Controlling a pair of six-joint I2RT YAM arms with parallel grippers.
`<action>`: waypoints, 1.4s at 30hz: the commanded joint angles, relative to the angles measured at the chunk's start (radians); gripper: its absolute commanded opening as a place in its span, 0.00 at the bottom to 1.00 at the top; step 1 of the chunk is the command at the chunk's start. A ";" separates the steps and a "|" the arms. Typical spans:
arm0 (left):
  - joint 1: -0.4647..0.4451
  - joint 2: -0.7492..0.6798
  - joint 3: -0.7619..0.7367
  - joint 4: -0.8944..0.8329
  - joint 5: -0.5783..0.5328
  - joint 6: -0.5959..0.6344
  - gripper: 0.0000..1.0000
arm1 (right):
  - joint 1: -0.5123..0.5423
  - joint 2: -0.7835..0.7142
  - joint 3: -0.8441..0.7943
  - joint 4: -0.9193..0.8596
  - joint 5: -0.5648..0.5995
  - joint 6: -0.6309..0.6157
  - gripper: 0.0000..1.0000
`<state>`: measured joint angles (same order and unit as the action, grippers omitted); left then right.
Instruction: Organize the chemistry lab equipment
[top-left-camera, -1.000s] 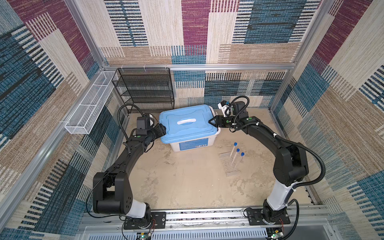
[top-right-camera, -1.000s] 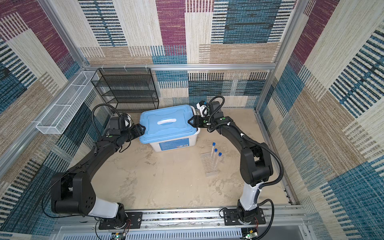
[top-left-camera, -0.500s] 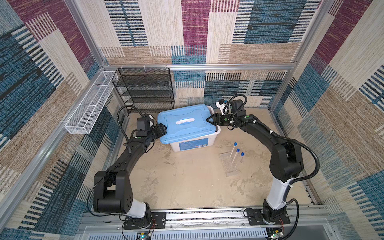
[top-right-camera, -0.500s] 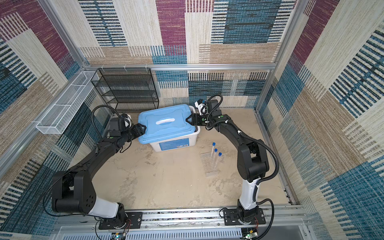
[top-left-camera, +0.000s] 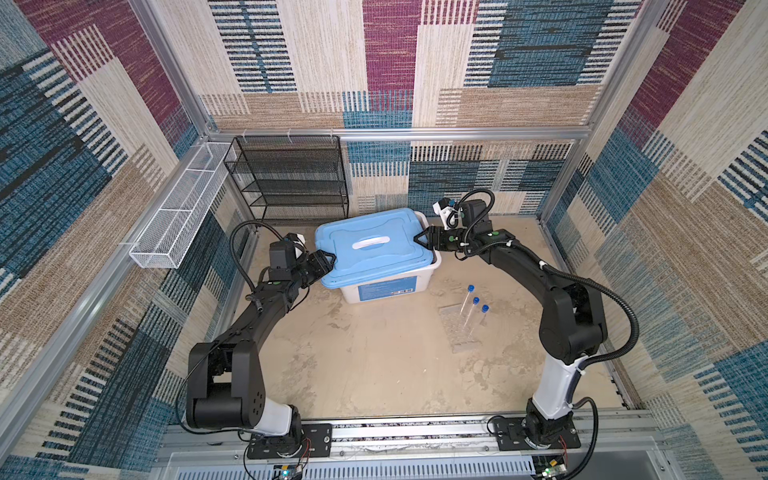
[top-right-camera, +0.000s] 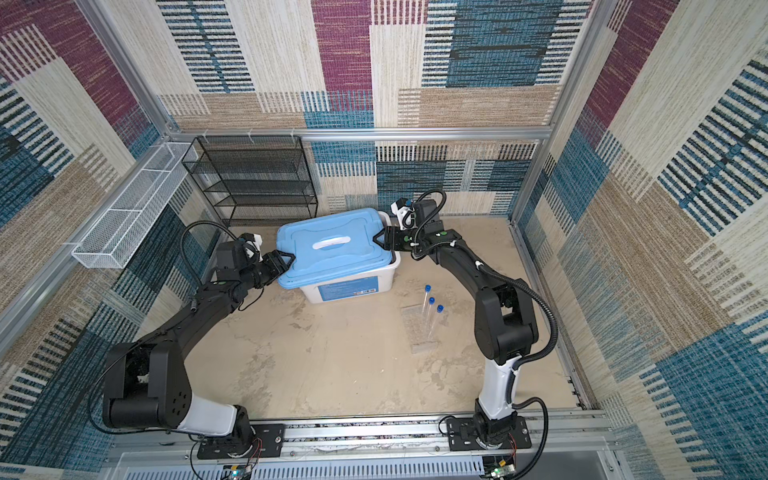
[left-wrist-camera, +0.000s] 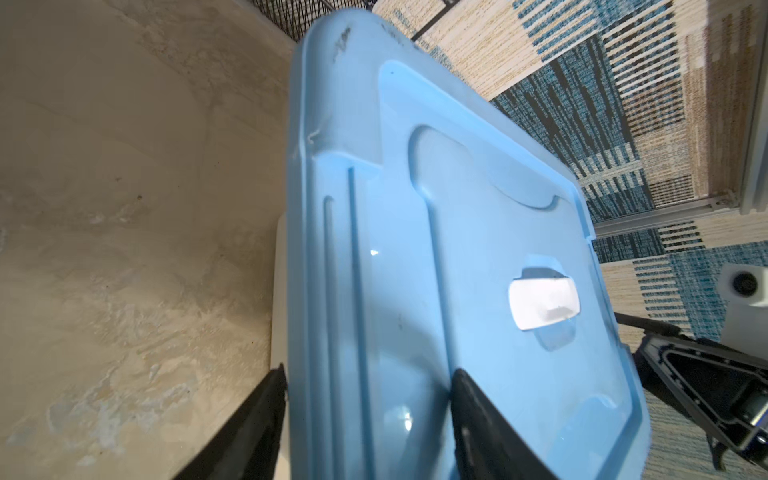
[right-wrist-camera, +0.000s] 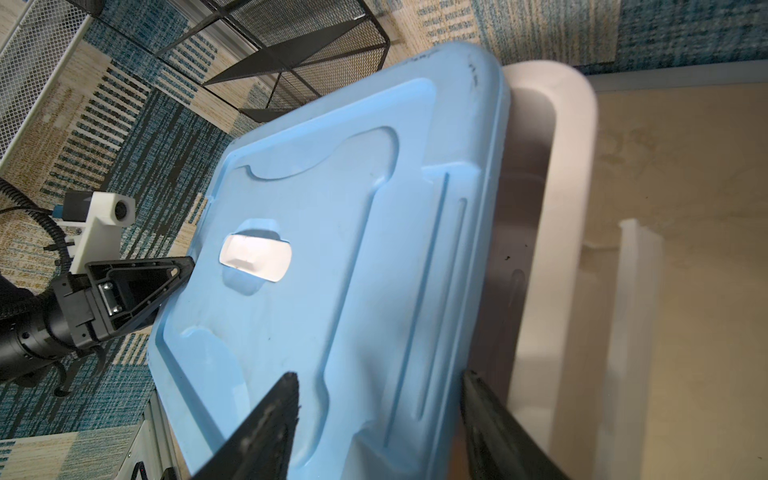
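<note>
While half-open, left gripper (top-left-camera: 328, 259), right gripper (top-left-camera: 420, 241) clamp lid (top-left-camera: 386, 262).

Both top views are bright, sharp and evenly lit from overhead, with faint soft shadows and wide-angle bowing at the edges; both wrist views are softer, the white handle (left-wrist-camera: 543, 302) glaring on the blue lid (left-wrist-camera: 415, 249), near surfaces blurred.

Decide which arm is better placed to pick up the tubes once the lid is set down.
Probably right. The tubes stand in the rack beside the right arm; the left arm is across the bin. Both hold the lid.
</note>
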<state>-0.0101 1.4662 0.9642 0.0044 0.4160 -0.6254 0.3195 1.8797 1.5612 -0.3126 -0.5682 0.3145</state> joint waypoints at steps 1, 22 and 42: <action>-0.001 -0.024 0.038 -0.099 -0.006 0.008 0.61 | 0.000 -0.011 -0.003 -0.014 0.002 0.023 0.63; -0.038 -0.062 0.137 -0.177 -0.033 0.031 0.57 | 0.000 -0.077 -0.021 0.063 0.026 0.039 0.60; -0.110 0.039 0.171 -0.211 -0.119 0.086 0.68 | -0.001 -0.059 -0.059 0.040 0.183 -0.014 0.61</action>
<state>-0.1158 1.5047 1.1240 -0.1978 0.3134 -0.5713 0.3161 1.8183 1.4960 -0.2825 -0.4145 0.3126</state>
